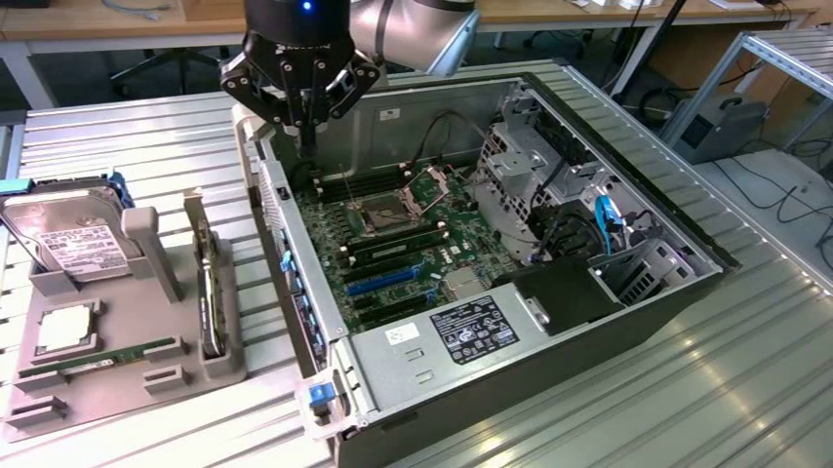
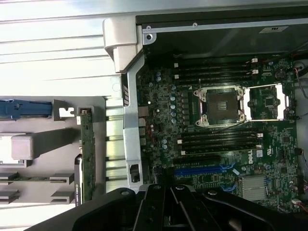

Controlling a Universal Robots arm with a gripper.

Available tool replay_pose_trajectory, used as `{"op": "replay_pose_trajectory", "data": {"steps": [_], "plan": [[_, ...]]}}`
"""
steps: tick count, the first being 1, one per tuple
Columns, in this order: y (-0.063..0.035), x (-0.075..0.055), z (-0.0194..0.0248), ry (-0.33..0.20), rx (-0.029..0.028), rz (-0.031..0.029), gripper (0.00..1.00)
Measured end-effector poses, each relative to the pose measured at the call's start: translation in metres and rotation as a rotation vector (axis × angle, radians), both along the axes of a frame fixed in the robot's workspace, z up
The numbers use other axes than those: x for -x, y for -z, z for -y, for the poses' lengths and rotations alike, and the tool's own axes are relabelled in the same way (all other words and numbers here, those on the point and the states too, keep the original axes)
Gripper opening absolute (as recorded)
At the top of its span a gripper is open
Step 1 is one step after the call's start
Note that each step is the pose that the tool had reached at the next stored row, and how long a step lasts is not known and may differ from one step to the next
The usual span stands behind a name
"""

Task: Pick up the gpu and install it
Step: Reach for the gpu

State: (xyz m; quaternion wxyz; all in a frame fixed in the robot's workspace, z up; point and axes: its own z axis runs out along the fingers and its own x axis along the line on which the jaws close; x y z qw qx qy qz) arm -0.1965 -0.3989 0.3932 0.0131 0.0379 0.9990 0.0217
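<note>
In the exterior view the gripper (image 1: 308, 136) hangs over the far corner of the open computer case (image 1: 390, 117). Its fingers are drawn together on nothing, with the tips well above the motherboard (image 1: 390, 244). The gpu (image 1: 205, 283) stands on its long edge in a slot of the grey holder tray (image 1: 78, 400), on the exterior view's left of the case and well apart from the gripper. A hard drive (image 1: 72, 244) and a memory stick (image 1: 111, 353) share that tray.

In the wrist view the card shows edge-on beside the case wall, uppermost edge free, and the blue slots (image 2: 202, 169) on the board sit empty.

The card is probably light and stiff but delicate (thin board, exposed parts). A pinch across its thickness on the upper edge, near mid-length, looks soundest, since an off-centre hold would likely let it tilt.
</note>
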Motion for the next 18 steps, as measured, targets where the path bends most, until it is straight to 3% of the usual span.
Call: {"op": "replay_pose_trajectory", "data": {"steps": [18], "plan": [[0.0002, 0.0046, 0.0, 0.0, 0.0, 0.0, 0.11]]}}
